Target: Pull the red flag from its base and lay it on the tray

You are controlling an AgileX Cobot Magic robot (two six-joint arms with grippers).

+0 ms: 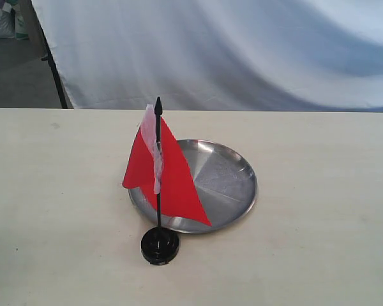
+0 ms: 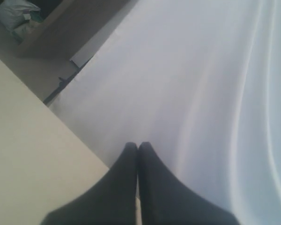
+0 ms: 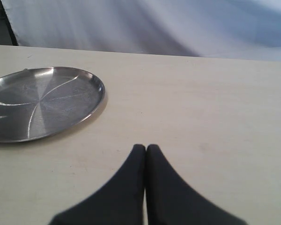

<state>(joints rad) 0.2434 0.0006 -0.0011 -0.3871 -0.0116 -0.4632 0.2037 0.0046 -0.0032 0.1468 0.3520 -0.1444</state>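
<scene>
Red flag [image 1: 173, 180] upright in base [image 1: 159, 247] beside tray [image 1: 233, 182]; both jaws pressed together.

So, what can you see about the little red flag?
The red flag is a bright red cloth, hanging in loose folds, with a whitish strip along a thin black stick with a pointed tip. It stands upright, stuck in the round black base on the table, in front of the shiny steel tray.
</scene>
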